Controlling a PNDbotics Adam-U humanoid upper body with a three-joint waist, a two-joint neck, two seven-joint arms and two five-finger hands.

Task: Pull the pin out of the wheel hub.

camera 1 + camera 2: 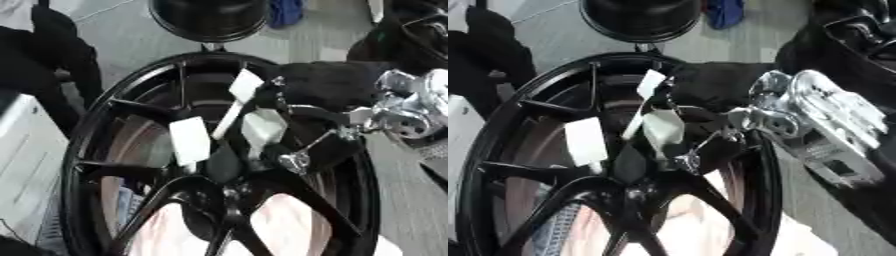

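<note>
Left eye view, item one: wheel hub (pixel 219 197), black, glossy, with angular spokes meeting at a dark centre. It stands close under the camera and fills most of the frame, its face turned up toward the robot, which puts the centre within reach of an arm coming from the right.

Item two: right hand (pixel 710 87), black-covered, entering from the right over the rim, behind it a silver, machined wrist joint (pixel 824 125) with bright rounded housings. The hand sits over the upper centre of the hub, its fingers bent down toward the middle; whether they are clamped on anything cannot be told, since dark fingers and dark spokes merge.

Item three: pin. A small shiny metal knob (pixel 294 161) with thin rods running up toward the hand lies just right of the centre; it may be the pin or part of the hand.

Item four: white blocks (pixel 190 140), thick, solid-looking, rectangular, several around the centre.

Item five: pale pink material (pixel 293 225) showing through the lower spoke gaps.

Left hand: not visible.
</note>
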